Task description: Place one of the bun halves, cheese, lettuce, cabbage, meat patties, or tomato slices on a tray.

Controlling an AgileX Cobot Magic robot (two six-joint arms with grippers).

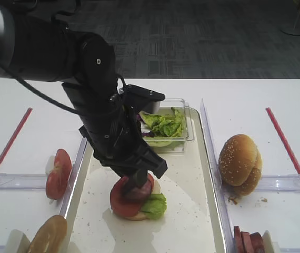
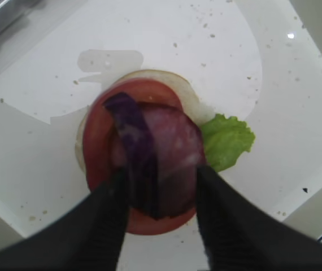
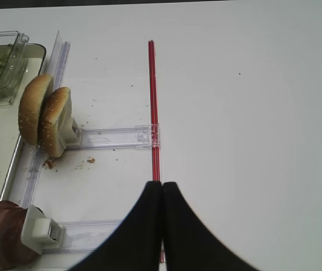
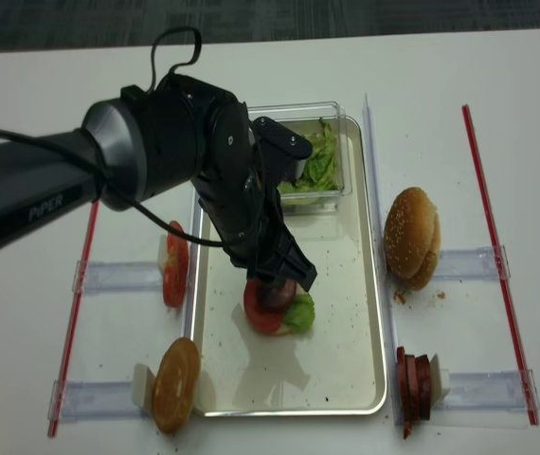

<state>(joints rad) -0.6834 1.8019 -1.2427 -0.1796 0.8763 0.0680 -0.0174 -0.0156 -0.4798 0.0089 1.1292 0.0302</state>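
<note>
On the cream tray point(image 1: 192, 211) stands a stack: a pale bun half point(image 2: 183, 93) at the bottom, lettuce point(image 2: 229, 141) sticking out to the side, a tomato slice point(image 2: 99, 141), a meat patty point(image 2: 175, 152), and a strip of purple cabbage point(image 2: 135, 141) lying on top. My left gripper point(image 2: 161, 175) hangs just over the stack, open, one finger on each side of the cabbage and meat. From above, the left gripper point(image 1: 139, 182) hides only the far part of the stack. My right gripper point(image 3: 161, 185) is part open and empty, over the bare table right of the tray.
A clear box of lettuce point(image 1: 166, 126) sits at the tray's far end. Racks flank the tray: tomato slices point(image 1: 58, 174) and a bun half point(image 1: 47, 234) to the left, sesame bun halves point(image 1: 239, 163) and meat patties point(image 1: 247, 242) to the right. Red strips point(image 3: 152, 101) mark the table.
</note>
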